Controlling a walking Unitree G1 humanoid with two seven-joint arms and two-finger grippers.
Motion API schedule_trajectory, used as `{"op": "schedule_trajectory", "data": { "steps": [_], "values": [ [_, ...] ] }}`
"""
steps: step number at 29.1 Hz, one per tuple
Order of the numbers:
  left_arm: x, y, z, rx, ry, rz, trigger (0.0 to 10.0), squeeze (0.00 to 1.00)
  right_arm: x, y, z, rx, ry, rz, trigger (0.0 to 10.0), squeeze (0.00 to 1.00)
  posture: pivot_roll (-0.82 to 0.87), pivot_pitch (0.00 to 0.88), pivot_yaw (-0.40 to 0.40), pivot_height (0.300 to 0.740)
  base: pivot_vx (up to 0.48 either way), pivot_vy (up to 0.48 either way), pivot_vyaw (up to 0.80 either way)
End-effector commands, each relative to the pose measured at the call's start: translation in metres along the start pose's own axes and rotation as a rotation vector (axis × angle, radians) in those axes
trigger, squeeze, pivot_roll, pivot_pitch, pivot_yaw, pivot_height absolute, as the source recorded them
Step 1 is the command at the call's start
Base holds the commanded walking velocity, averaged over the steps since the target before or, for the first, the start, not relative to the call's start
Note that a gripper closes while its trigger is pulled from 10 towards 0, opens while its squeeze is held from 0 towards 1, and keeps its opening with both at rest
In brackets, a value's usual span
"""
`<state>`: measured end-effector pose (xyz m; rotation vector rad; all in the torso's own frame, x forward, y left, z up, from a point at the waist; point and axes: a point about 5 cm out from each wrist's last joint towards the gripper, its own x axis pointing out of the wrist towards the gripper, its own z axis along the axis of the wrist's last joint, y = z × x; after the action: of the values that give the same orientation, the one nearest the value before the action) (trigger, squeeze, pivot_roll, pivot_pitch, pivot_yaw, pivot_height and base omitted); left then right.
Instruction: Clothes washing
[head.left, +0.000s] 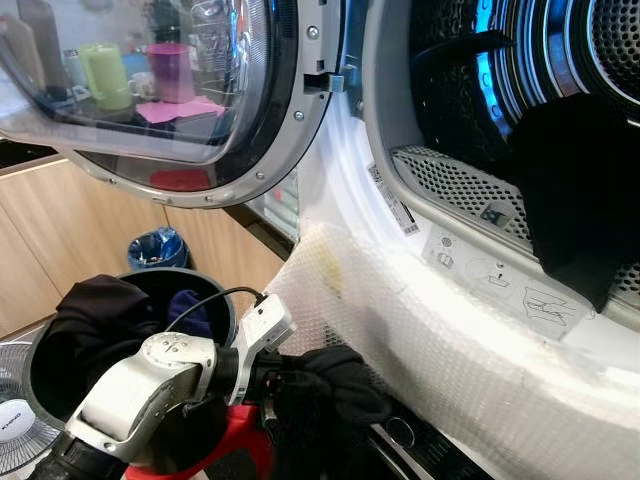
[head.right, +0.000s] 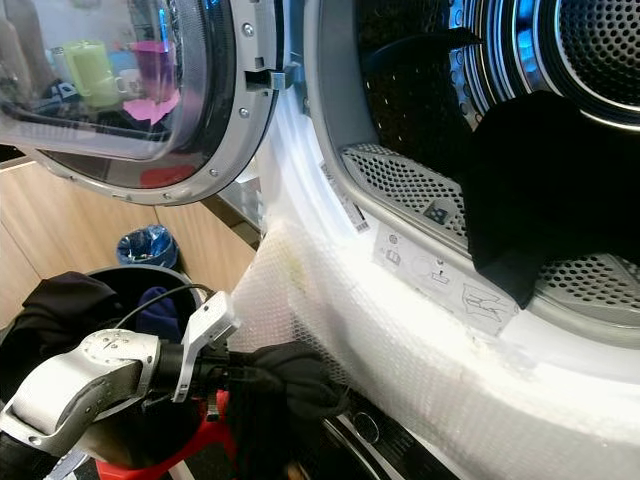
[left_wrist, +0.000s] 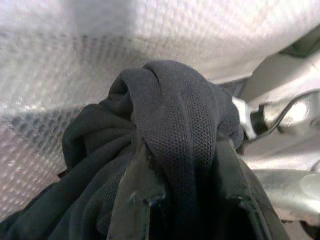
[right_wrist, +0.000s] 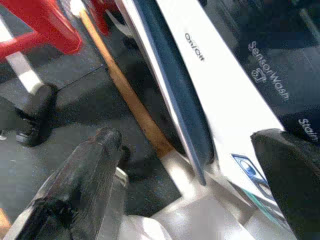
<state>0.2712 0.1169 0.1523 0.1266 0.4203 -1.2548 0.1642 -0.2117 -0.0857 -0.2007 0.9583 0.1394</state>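
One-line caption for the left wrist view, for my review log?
Left gripper shut on a dark garment, held up against the bubble wrap draped over the washer front.

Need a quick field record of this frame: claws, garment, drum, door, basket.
left claw: shut on the dark garment, beside the bubble wrap on the machine's front
right claw: open, by the washer's control panel
drum: a black cloth hangs over its lip
door: swung open
basket: holds dark clothes
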Motion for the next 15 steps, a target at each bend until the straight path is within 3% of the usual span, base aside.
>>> {"op": "schedule_trajectory", "data": {
  "steps": [1,6,9,11,12,15],
  "values": [
    [0.004,-0.005,-0.007,0.017,0.027,-0.027,0.0,0.0,-0.003,-0.011,0.008,0.018,-0.081,0.036,10.0,1.0,0.34,0.084,-0.064,0.74,0.0,0.0,0.0],
    [0.014,-0.008,-0.019,0.005,0.062,-0.06,0.0,0.0,-0.02,-0.026,0.029,0.09,-0.308,0.264,10.0,1.0,0.29,0.095,-0.053,0.74,0.0,0.0,0.0],
    [0.02,-0.01,-0.022,0.009,0.076,-0.088,0.0,0.0,-0.038,-0.028,0.033,0.037,-0.376,0.419,10.0,1.0,0.27,0.094,-0.049,0.74,0.0,0.0,0.0],
    [0.02,-0.01,-0.022,0.009,0.076,-0.088,0.0,0.0,-0.038,-0.028,0.033,0.037,-0.376,0.419,10.0,1.0,0.27,0.094,-0.049,0.74,0.0,0.0,0.0],
    [0.024,-0.01,-0.023,0.019,0.084,-0.105,0.0,0.0,-0.049,-0.027,0.033,0.022,-0.407,0.5,10.0,1.0,0.26,0.092,-0.043,0.74,0.0,0.0,0.0],
    [0.029,-0.012,-0.024,0.023,0.088,-0.127,0.0,0.0,-0.062,-0.021,0.033,0.044,-0.439,0.596,10.0,1.0,0.26,0.092,-0.039,0.74,0.0,0.0,0.0]
  ]
}}
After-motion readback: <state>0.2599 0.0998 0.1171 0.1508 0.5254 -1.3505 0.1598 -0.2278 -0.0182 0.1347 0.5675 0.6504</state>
